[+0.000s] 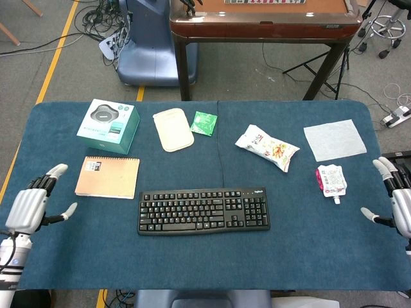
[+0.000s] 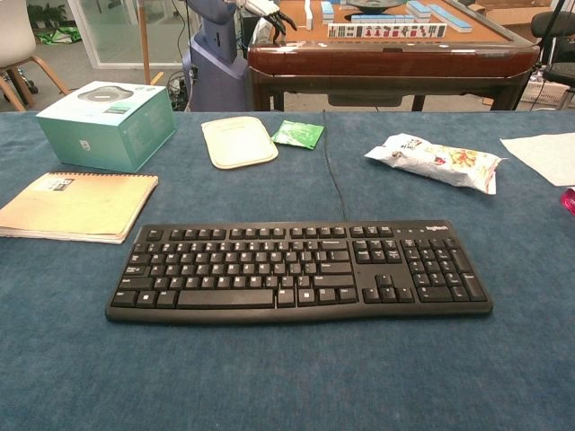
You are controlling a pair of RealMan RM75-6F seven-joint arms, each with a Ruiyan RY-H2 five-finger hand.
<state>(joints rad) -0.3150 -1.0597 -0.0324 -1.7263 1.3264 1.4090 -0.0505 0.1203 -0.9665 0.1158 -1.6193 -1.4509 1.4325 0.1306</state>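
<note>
I see my left hand (image 1: 27, 206) at the lower left edge of the head view, fingers spread and holding nothing, hovering over the blue cloth just left of the spiral notebook (image 1: 107, 177). My right hand (image 1: 397, 202) sits at the far right edge, partly cut off by the frame; what shows of its fingers is spread and it holds nothing. The chest view shows neither hand.

Nearest my right hand is a small white and pink pouch (image 1: 331, 181); in the chest view only a pink sliver of it shows at the right edge. The black keyboard (image 1: 203, 210) lies in the lower middle, well apart from both hands, its cable running up toward the far table edge. Above the notebook stands a teal box (image 1: 108, 126). To its right lie a cream pad (image 1: 173, 129) and a small green sachet (image 1: 203, 122). Right of centre is a snack bag (image 1: 266, 147), and a white cloth (image 1: 334, 139) in the upper right. I cannot read the print on the bag.

Everything rests on a table (image 1: 289, 250) covered in blue fabric. Beyond it stands a brown mahjong table (image 1: 263, 22), with cables on grey floor in the upper left.
</note>
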